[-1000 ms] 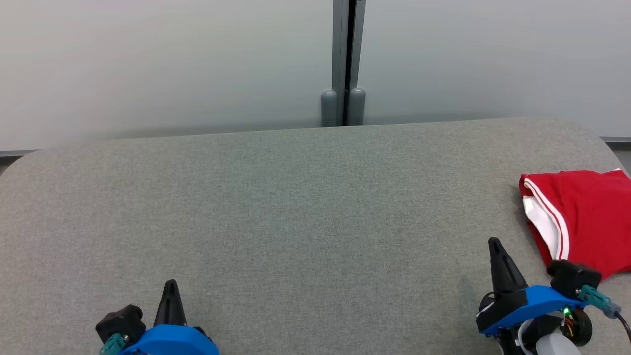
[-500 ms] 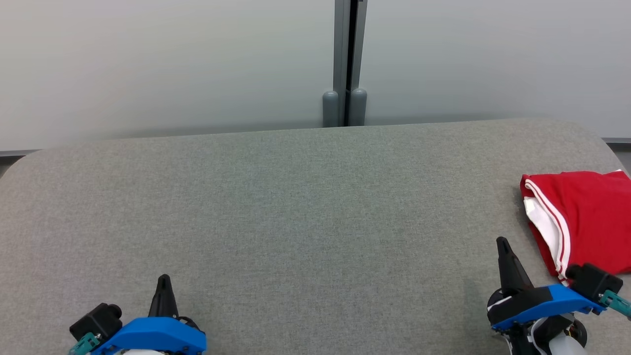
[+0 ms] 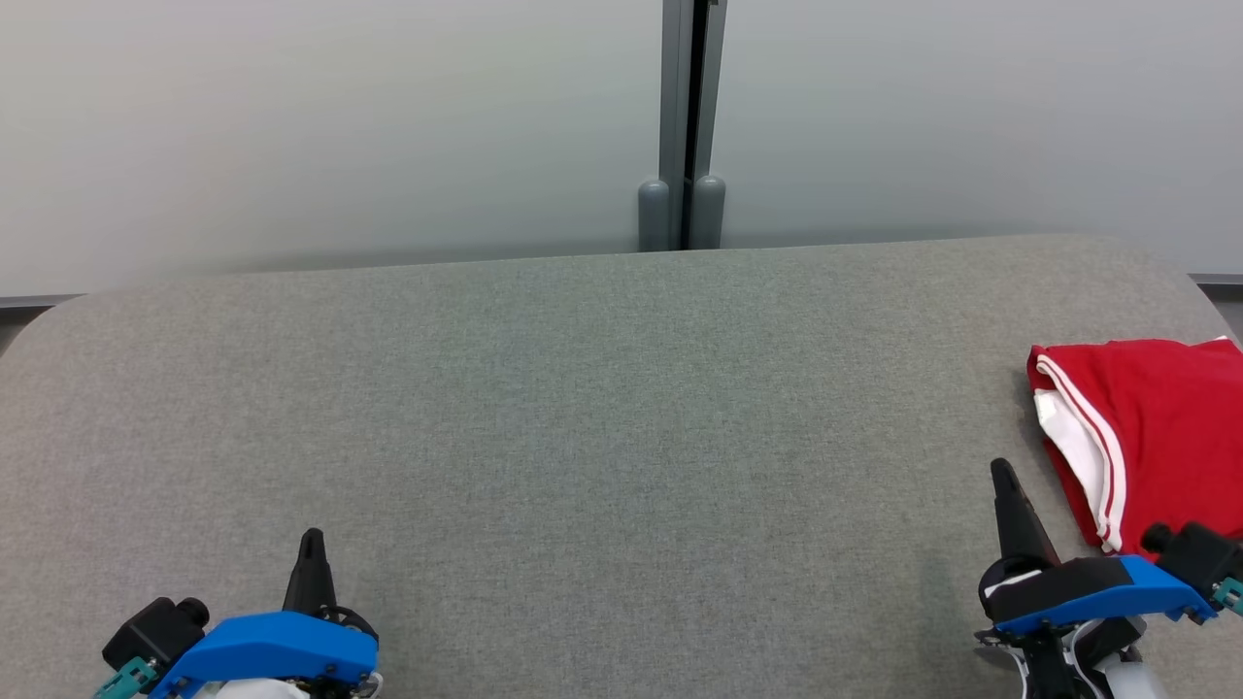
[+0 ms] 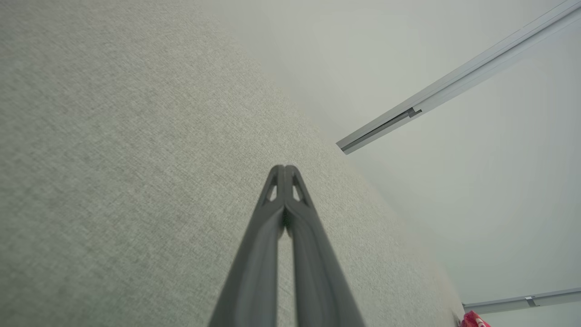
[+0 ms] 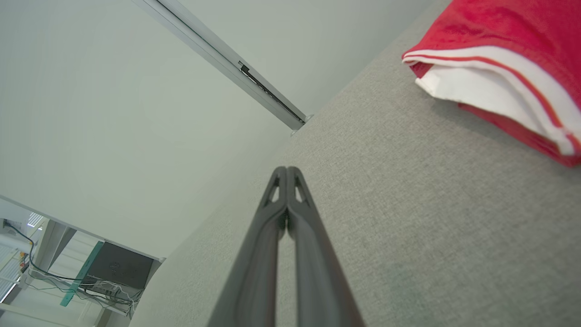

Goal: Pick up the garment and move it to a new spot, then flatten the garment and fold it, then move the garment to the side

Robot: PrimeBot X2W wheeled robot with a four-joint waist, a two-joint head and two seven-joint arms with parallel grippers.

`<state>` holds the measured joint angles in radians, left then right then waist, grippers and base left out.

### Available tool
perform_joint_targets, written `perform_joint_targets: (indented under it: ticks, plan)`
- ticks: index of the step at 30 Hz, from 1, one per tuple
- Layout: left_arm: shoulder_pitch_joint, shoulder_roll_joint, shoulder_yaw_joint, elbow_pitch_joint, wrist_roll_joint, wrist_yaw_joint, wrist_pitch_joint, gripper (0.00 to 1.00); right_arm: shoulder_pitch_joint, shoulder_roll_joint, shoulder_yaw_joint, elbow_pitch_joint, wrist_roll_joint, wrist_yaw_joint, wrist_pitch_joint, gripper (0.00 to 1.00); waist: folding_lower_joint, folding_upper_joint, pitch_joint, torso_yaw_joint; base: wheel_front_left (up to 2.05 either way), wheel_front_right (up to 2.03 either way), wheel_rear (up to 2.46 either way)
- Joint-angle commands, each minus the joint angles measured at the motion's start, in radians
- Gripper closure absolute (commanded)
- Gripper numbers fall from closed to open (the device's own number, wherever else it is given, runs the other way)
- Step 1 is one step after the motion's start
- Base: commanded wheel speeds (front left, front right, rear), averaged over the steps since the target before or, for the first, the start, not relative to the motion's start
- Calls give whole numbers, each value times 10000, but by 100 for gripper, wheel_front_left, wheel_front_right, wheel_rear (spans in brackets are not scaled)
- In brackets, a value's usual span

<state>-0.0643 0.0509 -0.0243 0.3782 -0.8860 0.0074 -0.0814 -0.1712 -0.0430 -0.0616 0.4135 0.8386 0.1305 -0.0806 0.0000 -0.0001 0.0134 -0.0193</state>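
While the grey fabric-covered bench [image 3: 621,408] is taking up most of the head view, a pale wall [image 3: 291,126] is rising behind its far edge, split by a grey vertical post [image 3: 683,116]. The garment [image 3: 1156,417], red with white trim and a thin red stripe, is lying folded at the bench's right end, partly running off the head view's right edge. Its white-lined opening is facing the bench's middle. The right tool [image 3: 1000,476] is sitting at lower right, near the garment's left side and apart from it. Its two dark fingers are pressing together at the tips and pinching nothing, with bare fabric showing beyond them in the right wrist view. The left tool [image 3: 311,542] is sitting at lower left, well apart from the garment. Its fingers are likewise pressing together, empty, pointing over bare bench.
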Motion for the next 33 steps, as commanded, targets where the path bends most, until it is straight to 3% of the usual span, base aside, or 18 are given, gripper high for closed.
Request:
perform_joint_targets:
  ticks: [1, 33]
  plan:
    - [-281, -2, 94, -206, -318, -110, 73, 100, 28, -65, -39, -220, 352, 3, 74, 100, 0, 0, -2, 4, 0, 0, 0]
    - [-390, -7, 718, -770, -3654, -738, 989, 100, 322, -86, -280, -955, 3895, 3, 990, 100, 0, 0, -41, 78, 0, 0, 0]
